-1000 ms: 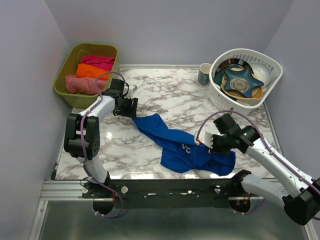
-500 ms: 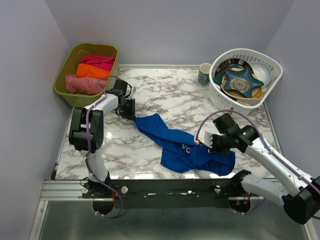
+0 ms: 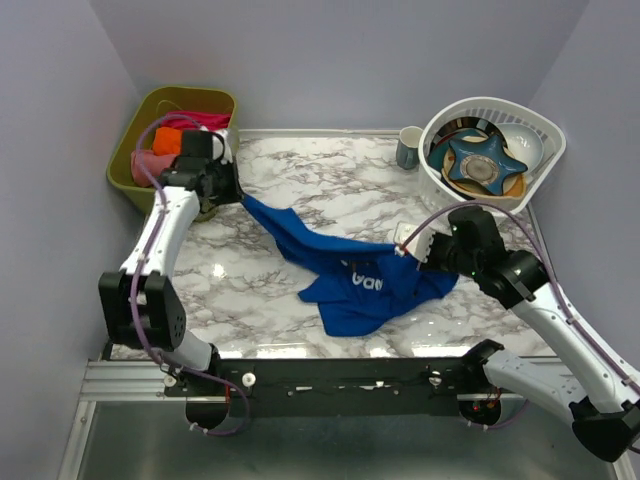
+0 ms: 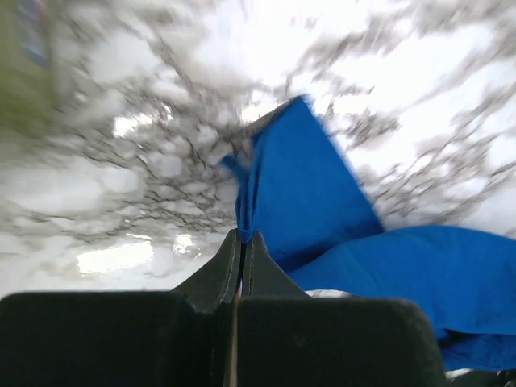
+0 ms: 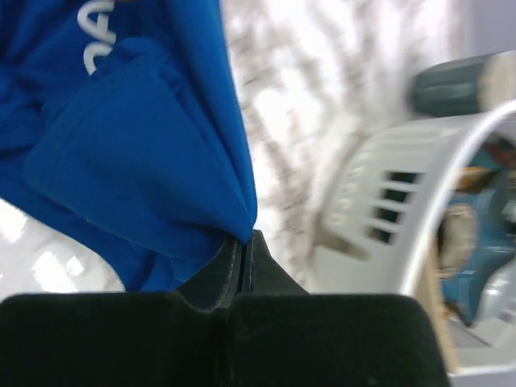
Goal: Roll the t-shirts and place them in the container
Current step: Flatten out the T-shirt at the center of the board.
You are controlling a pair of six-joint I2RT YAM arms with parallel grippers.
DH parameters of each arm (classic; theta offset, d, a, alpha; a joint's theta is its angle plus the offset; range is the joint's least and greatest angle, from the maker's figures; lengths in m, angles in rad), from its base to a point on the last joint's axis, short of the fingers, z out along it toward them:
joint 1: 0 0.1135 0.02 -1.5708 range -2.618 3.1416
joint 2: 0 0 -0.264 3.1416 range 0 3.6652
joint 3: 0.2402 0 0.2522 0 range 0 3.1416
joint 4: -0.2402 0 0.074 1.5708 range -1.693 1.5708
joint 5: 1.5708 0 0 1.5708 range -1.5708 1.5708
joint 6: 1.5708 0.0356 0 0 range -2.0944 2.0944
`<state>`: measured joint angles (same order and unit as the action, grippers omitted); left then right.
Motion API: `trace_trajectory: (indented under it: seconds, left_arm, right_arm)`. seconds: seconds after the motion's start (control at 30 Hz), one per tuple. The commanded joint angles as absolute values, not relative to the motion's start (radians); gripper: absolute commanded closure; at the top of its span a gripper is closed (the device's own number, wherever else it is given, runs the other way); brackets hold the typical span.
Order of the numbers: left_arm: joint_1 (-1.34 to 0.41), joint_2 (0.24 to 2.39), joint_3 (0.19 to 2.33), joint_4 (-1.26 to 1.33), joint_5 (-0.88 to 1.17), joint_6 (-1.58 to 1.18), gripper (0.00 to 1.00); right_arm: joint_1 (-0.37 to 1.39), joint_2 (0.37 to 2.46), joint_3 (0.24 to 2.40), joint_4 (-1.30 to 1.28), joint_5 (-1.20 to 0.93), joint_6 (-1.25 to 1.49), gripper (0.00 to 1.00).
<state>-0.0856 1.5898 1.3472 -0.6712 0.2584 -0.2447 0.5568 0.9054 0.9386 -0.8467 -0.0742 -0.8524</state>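
While pinched at two ends, royal-blue short-sleeved cloth t-shirt (image 3: 350, 285) with white lettering: unrolled and rumpled across the middle of the white, grey-veined marble-pattern table (image 3: 330, 180). Drawn out in a long band from far left to right of centre. Bulk bunched toward the near edge, lettering face up.

Left hand (image 3: 232, 190): black, two-fingered, at the far-left part of the table, just beside the bin. Clamped tight on the narrow far-left tip of the t-shirt. Fingertips (image 4: 230, 258) pressed together in the blurred wrist view, blue cloth fanning out from them over the marble.

Right hand (image 3: 413, 247): black, two-fingered, right of centre. Clamped tight on a fold at the right edge of the t-shirt. Fingertips (image 5: 230, 262) pressed together in the wrist view, blue cloth gathered directly at the tips and spreading away to the left.

Olive-green rectangular plastic bin (image 3: 125, 160): at the far-left corner, beside the table edge. Contents: rolled cloths, one orange (image 3: 168, 140), one pink (image 3: 147, 164), one magenta (image 3: 198, 122).

White round slotted plastic basket (image 3: 445, 195): at the far-right corner. Contents: blue star-shaped dish (image 3: 482, 160), white bowl (image 3: 522, 145), further crockery too crowded to tell apart.

Grey-green ceramic mug (image 3: 409, 148): upright on the table, just beside the basket on its left.
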Motion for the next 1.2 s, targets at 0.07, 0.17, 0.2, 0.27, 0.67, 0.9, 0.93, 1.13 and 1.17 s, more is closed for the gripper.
trace_trajectory:
  seconds: [0.07,0.17,0.2,0.27,0.67,0.9,0.93,1.13,1.17]
  left_arm:
    - [-0.021,1.310,1.473,-0.782,0.242,-0.310,1.00]
    - [-0.021,1.227,1.496,-0.834,0.244,-0.328,1.00]
    - [-0.021,1.209,1.494,-0.862,0.248,-0.331,1.00]
    - [-0.021,1.158,1.485,-0.890,0.255,-0.342,1.00]
    - [-0.014,1.187,1.209,-0.790,0.356,-0.439,1.00]
    - [-0.018,1.506,1.333,-0.677,0.307,-0.408,1.00]
    - [-0.018,1.579,1.362,-0.676,0.290,-0.396,1.00]
    - [-0.026,1.743,1.607,-0.784,0.276,-0.103,0.52]
    - [-0.025,1.730,1.586,-0.788,0.290,-0.030,0.49]
  right_arm:
    - [0.557,0.830,1.015,-0.528,0.054,-0.830,0.99]
    - [0.557,0.789,1.016,-0.564,0.043,-0.825,0.99]
    - [0.557,0.772,1.008,-0.574,0.043,-0.821,0.99]
    - [0.557,0.698,0.968,-0.607,0.029,-0.822,0.99]
    - [0.557,0.428,0.629,-0.874,-0.046,-0.830,0.99]
    - [0.555,0.595,0.514,-0.663,-0.020,-0.828,0.99]
    - [0.554,0.642,0.514,-0.647,-0.018,-0.828,0.99]
    - [0.551,0.736,0.505,-0.658,-0.006,-0.804,0.93]
    - [0.549,0.739,0.508,-0.672,-0.006,-0.792,0.92]
